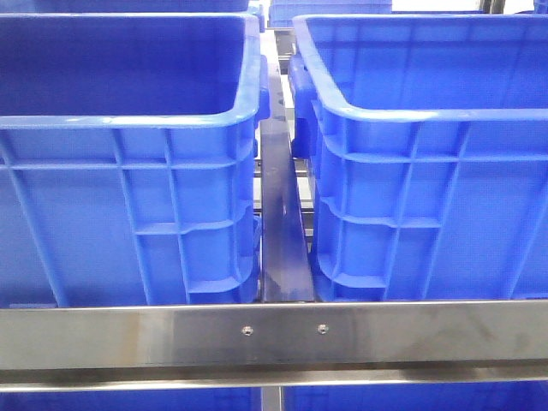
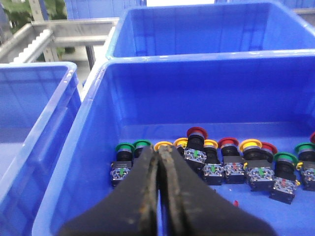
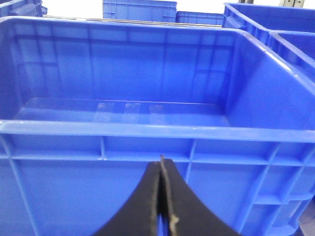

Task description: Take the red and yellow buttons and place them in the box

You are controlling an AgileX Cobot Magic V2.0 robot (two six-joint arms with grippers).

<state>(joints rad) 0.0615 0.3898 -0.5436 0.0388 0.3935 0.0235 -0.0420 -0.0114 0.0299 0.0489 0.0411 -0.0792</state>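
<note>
In the left wrist view, a row of push buttons lies on the floor of a blue crate (image 2: 93, 147). Among them are red buttons (image 2: 197, 132), yellow buttons (image 2: 250, 145) and green-capped ones (image 2: 125, 147). My left gripper (image 2: 159, 150) hangs shut and empty above this row, its tips in front of a yellow button (image 2: 163, 145). The right wrist view shows the box (image 3: 147, 129), an empty blue crate, seen from outside its near wall. My right gripper (image 3: 161, 160) is shut and empty just below that rim. Neither gripper shows in the front view.
The front view holds two tall blue crates (image 1: 128, 128) (image 1: 411, 116) side by side, a narrow metal channel (image 1: 281, 240) between them and a steel rail (image 1: 274, 334) across the front. More blue crates (image 2: 197, 29) (image 2: 34, 98) stand beyond and beside the button crate. A tiny red scrap (image 2: 236, 202) lies on its floor.
</note>
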